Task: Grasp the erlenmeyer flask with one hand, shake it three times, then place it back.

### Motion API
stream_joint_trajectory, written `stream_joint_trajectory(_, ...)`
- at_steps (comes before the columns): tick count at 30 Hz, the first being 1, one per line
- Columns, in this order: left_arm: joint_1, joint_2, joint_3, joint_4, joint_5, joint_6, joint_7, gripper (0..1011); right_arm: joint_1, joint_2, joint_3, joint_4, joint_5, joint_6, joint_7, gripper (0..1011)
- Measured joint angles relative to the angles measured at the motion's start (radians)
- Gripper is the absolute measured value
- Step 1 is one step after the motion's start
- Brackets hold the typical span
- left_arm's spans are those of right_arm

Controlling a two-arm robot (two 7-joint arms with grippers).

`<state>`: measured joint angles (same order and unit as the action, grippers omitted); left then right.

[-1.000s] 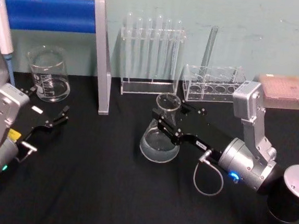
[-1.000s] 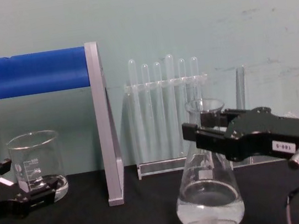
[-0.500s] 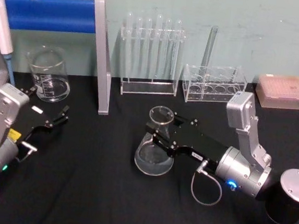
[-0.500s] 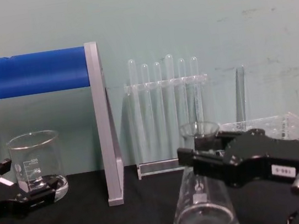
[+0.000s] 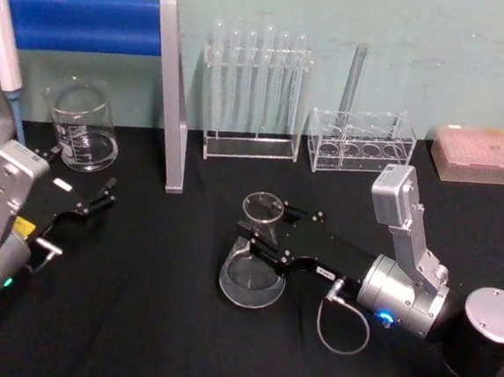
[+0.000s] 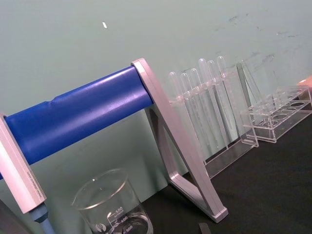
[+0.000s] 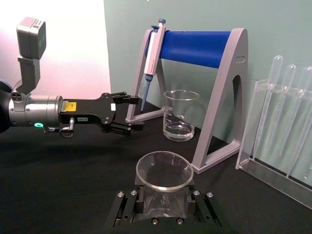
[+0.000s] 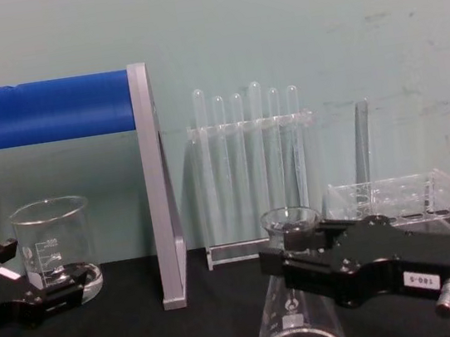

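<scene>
Right hand [image 5: 264,230] grips erlenmeyer flask [image 5: 248,282]; rack [image 5: 249,144] behind, left hand [image 5: 108,192] near beaker [image 5: 82,130].

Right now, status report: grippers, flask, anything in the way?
Right gripper shut on erlenmeyer flask neck; flask upright, liquid in base. Left gripper open, parked near beaker. Test tube rack well behind, apart.

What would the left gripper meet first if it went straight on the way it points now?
Probably the grey leg of the pipette stand. The left gripper, open, points past the beaker towards that leg; depth is not certain.
</scene>
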<state>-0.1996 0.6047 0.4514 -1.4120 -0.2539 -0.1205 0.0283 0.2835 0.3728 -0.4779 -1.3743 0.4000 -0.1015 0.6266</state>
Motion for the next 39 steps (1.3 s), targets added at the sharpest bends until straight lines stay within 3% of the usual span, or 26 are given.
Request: stream_joint_trajectory(39,0.000,0.000,0.000,0.000,0.000,0.000,0.000,1001,0.029,0.014,-0.046,0.038,0.051,0.008,0.007,456)
